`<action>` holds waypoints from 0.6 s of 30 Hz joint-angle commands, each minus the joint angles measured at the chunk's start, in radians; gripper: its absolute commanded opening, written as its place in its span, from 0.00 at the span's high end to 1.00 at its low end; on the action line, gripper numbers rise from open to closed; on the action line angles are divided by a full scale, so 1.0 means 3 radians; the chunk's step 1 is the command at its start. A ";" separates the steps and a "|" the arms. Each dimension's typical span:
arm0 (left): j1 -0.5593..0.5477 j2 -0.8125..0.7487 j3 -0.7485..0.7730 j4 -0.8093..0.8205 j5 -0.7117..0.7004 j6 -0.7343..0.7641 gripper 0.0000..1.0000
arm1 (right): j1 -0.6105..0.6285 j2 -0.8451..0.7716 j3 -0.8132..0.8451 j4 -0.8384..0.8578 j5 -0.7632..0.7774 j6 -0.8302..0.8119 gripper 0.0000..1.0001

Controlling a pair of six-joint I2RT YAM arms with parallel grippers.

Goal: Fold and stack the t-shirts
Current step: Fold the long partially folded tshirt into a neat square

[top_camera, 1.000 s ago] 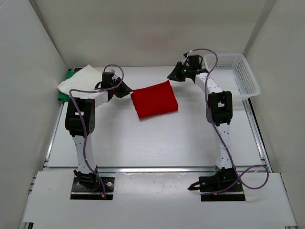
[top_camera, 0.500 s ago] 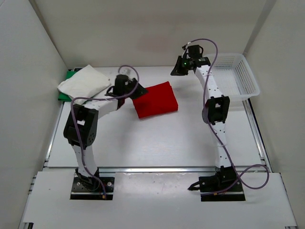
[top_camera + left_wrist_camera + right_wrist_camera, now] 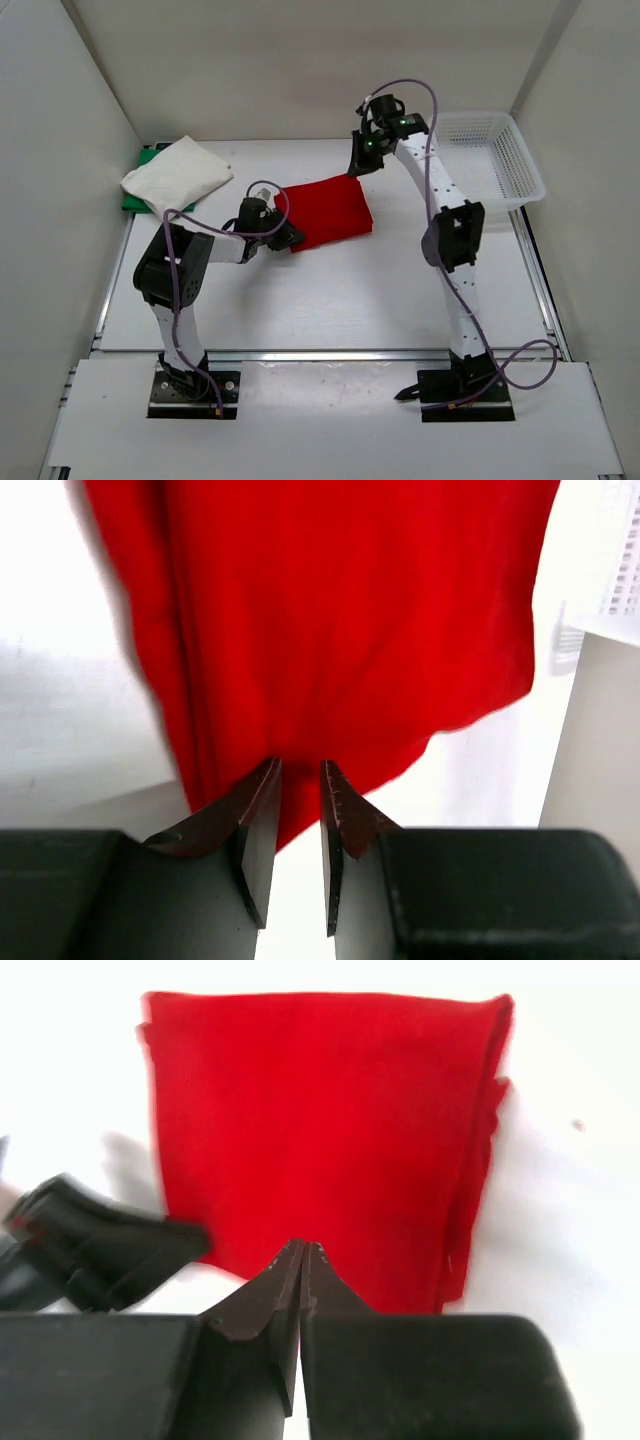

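A folded red t-shirt (image 3: 330, 208) lies flat at mid-table. A folded white t-shirt (image 3: 177, 172) rests at the far left. My left gripper (image 3: 290, 237) is low at the red shirt's near-left corner. In the left wrist view its jaws (image 3: 300, 770) stand a narrow gap apart, tips at the edge of the red t-shirt (image 3: 330, 610), with bare table showing between them. My right gripper (image 3: 358, 165) hangs above the shirt's far right corner. In the right wrist view it (image 3: 302, 1248) is shut with nothing in it, over the red t-shirt (image 3: 320, 1110).
A green mat (image 3: 148, 158) lies under the white shirt at the far left. A white mesh basket (image 3: 520, 165) stands at the far right. White walls close in the table on three sides. The left arm (image 3: 100, 1245) shows blurred in the right wrist view.
The left gripper swung from beside the white shirt down to the red shirt's near-left corner and narrowed. The right gripper shut and rose over the red shirt's far right corner.
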 commanded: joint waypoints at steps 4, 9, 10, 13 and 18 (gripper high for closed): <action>0.0039 -0.0285 -0.0406 0.0348 0.0095 -0.0082 0.67 | 0.0041 -0.1514 -0.2143 0.1242 0.0038 -0.0043 1.00; 0.0049 -0.0418 -0.0606 0.0394 0.0100 -0.0031 0.67 | -0.0127 -0.1930 -0.3754 0.3027 -0.0836 0.0417 1.00; 0.0049 -0.0444 -0.0641 0.0410 0.0121 -0.0051 0.67 | -0.0199 -0.1823 -0.3826 0.3085 -0.0929 0.0494 1.00; 0.0019 -0.0480 -0.0652 0.0364 0.0075 -0.0006 0.67 | -0.0281 -0.1597 -0.3888 0.3442 -0.1287 0.0668 1.00; 0.0039 -0.0541 -0.0698 0.0379 0.0065 -0.0041 0.67 | -0.0266 -0.1469 -0.4219 0.3724 -0.1186 0.0781 1.00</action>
